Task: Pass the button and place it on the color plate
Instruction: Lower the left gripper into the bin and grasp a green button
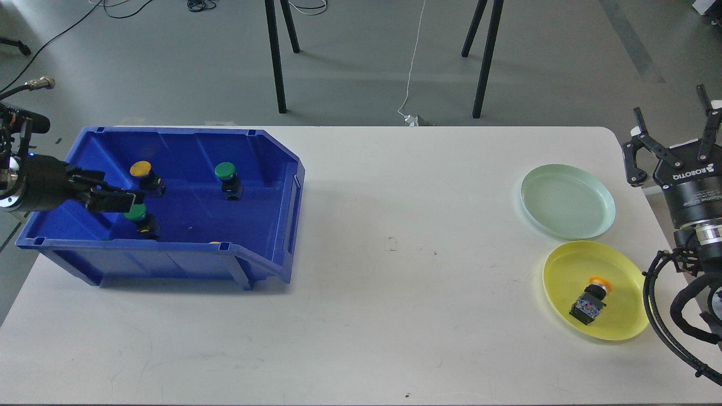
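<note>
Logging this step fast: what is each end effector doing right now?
Left end effector: inside the blue bin, state cannot be told.
Right end effector: open, holding nothing.

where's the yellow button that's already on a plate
In the head view it lies tipped over on the yellow plate, right side of the table, nearer than the green plate: yellow button.

The only legible marking is the white brand name "ROBOTIQ" printed on the black body of the right tool (674, 135); smaller print beneath it is unreadable.
</note>
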Controlling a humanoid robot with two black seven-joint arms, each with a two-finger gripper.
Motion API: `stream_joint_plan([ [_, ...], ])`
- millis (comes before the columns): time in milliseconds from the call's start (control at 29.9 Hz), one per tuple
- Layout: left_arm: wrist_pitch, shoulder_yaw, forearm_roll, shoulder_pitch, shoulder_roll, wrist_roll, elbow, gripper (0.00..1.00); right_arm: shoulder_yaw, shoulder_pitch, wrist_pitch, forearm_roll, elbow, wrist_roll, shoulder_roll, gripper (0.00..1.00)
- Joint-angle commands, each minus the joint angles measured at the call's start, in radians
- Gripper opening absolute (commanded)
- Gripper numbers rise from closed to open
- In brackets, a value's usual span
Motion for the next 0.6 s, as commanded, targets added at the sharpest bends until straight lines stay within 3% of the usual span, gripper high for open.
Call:
stream_joint_plan([
  [0, 0.000, 0.019, 0.007, -0.003, -0.039, 0.000, 0.056, 0.96, 0.005, -0.009, 0.000, 0.000, -0.012, 0.000, -0.001, 0.72],
  [334, 0.000, 0.028, 0.035, 0.008, -0.155, 0.000, 0.196, 0.96, 0.006, -0.013, 0.000, 0.000, -0.015, 0.000, -0.001, 0.72],
  [569, 0.000, 0.030, 0.035, 0.011, -0.165, 0.000, 0.207, 0.96, 0.006, -0.013, 0.000, 0.000, -0.017, 0.000, -0.001, 0.72],
])
